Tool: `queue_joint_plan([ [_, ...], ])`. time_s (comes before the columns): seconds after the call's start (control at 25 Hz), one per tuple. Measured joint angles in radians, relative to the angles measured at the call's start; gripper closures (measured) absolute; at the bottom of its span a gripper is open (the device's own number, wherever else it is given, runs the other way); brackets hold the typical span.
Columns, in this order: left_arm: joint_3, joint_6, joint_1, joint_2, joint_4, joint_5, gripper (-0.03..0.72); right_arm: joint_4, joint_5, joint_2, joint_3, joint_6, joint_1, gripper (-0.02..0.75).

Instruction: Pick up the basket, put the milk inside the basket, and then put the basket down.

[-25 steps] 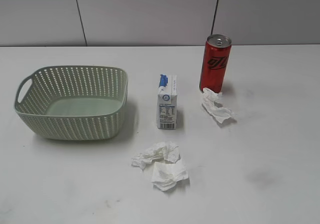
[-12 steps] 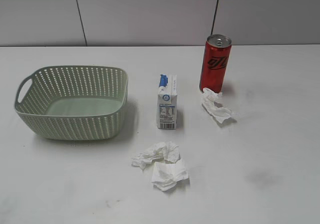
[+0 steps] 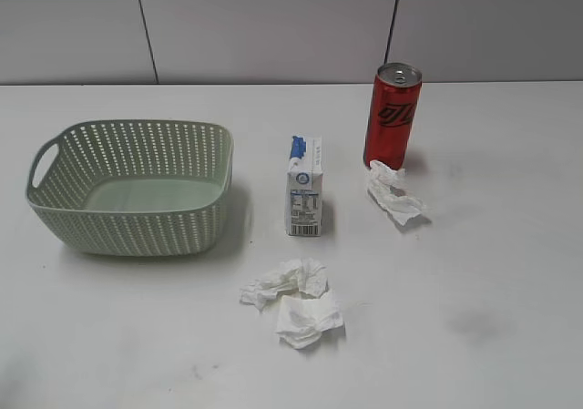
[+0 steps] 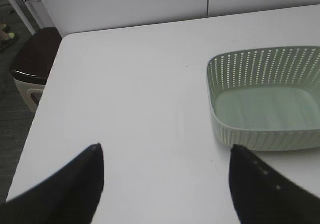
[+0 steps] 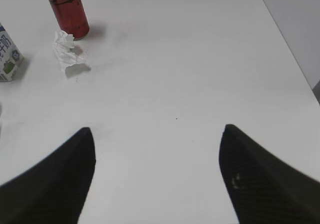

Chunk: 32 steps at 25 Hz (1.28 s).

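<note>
left gripper (image 4: 165,151): jaws spread wide, holding nothing, above bare table left of the basket (image 4: 267,102), well apart from it | right gripper (image 5: 157,134): jaws spread wide, holding nothing, far to the basket's right | neither arm shows in exterior view

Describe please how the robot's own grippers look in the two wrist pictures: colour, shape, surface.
Only the fingers show. The left gripper has two black, matte fingers tapering to blunt tips. The right gripper has the same dark wedge-shaped fingers, with a faint woven texture. No cables are visible.
</note>
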Motion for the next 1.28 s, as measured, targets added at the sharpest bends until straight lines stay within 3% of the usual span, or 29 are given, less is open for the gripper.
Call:
queue_joint_plan([
  [0.28, -0.133, 0.015, 0.000, 0.325, -0.039, -0.017, 0.095, 0.000, 0.000, 0.000, 0.000, -0.001, 0.000, 0.153],
  [0.56, -0.306, 0.053, -0.003, 0.674, -0.149, -0.001, 0.095, 0.000, 0.000, 0.000, 0.000, 0.000, 0.000, 0.153],
  [1.0, -0.569, 0.066, -0.058, 1.149, -0.163, 0.131, 0.095, 0.000, 0.000, 0.000, 0.000, 0.000, 0.000, 0.153],
  [1.28, -0.609, 0.069, -0.058, 1.292, -0.171, 0.103, 0.095, 0.000, 0.000, 0.000, 0.000, 0.000, 0.000, 0.153],
])
